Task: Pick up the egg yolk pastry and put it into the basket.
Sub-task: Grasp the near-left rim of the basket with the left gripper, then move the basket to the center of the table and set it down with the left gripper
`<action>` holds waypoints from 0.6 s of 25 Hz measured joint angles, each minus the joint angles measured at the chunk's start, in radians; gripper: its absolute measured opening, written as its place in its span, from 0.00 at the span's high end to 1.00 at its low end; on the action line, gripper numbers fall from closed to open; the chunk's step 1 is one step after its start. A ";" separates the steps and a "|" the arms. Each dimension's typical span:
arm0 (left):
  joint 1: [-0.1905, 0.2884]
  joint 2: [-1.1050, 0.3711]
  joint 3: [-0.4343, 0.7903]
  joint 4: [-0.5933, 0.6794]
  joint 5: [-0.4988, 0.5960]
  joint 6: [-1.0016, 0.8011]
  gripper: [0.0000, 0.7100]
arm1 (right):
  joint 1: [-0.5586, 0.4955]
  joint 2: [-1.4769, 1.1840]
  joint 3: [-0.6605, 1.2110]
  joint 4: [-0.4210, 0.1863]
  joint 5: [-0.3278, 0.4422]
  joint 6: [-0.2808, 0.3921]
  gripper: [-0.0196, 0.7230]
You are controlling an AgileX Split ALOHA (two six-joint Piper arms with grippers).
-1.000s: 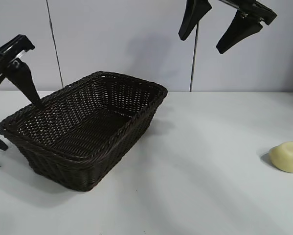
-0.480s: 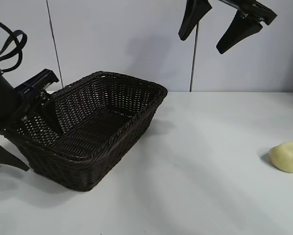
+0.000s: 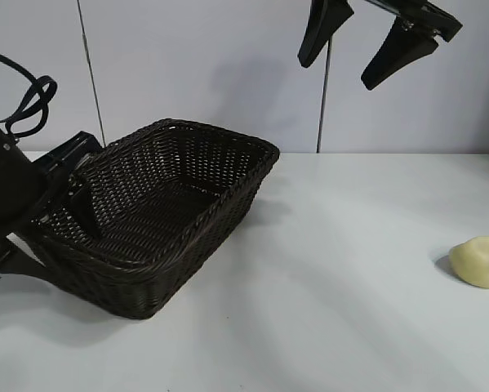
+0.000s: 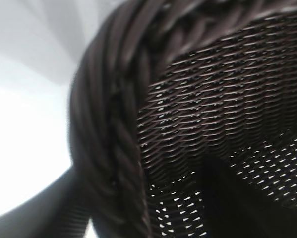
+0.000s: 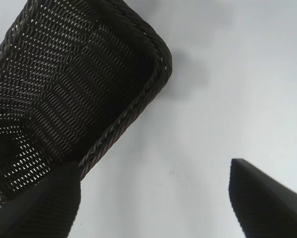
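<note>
Left end effector [image 3: 60, 214] open over the near-left wall of the basket [image 3: 228, 192], one finger inside against the weave, the other outside, braided rim in between. Right end effector [image 3: 366, 45] way up above and past the basket's far corner, fingers spread wide, gripping nothing. Egg yolk pastry [image 3: 478, 261] sitting alone on the table [image 3: 334, 310], well off to the side of both, nowhere near the basket, touching nothing else.
</note>
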 joint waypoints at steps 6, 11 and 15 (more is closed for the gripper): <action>-0.001 0.001 0.000 0.000 0.003 -0.005 0.86 | 0.000 0.000 0.000 0.000 0.000 0.000 0.18; -0.001 0.001 -0.001 -0.006 0.018 -0.007 0.86 | 0.000 0.000 0.000 0.000 0.000 0.000 0.18; 0.000 -0.014 -0.014 -0.005 0.061 -0.007 0.86 | 0.000 0.000 0.000 0.000 0.000 0.000 0.18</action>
